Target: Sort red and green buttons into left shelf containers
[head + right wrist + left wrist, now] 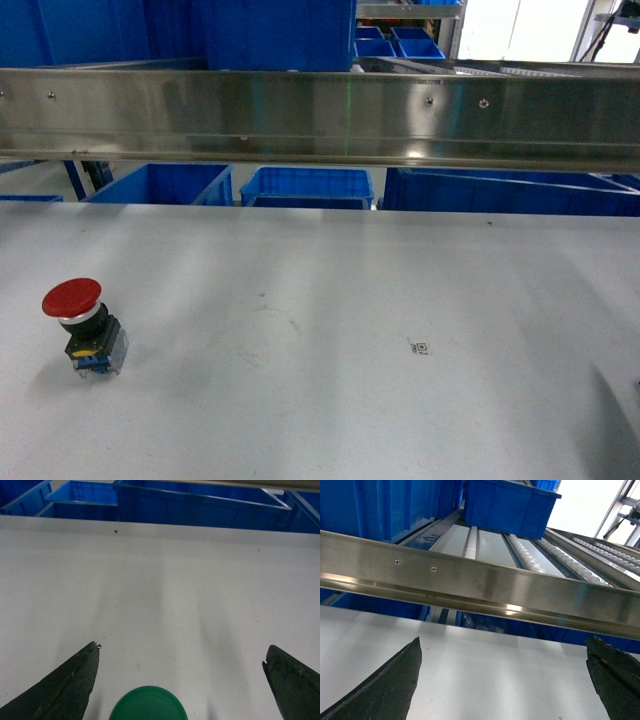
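Two buttons show in all. One red button (pixel 84 325) stands on the grey table (pixel 350 400) at the near left of the head view, its wide red cap on a silver collar and a black, yellow and blue base. One green button (pixel 148 703) shows only in the right wrist view, as a round green cap at the bottom edge, between the two dark fingers. The right gripper (pixel 181 657) has its jaws wide apart; they hold nothing and do not touch the cap. The left gripper (pixel 502 647) is also spread wide, holds nothing, and has only bare table between its fingers.

One small printed square mark (pixel 420 347) lies on the table right of centre; it is too small to read. No other writing can be read.

Beyond the table's far edge, three blue bins (pixel 308 187) show in the head view below a shiny steel crossbar (pixel 320 118). More blue bins stand on the shelf (pixel 530 560) behind it, on white roller tracks.
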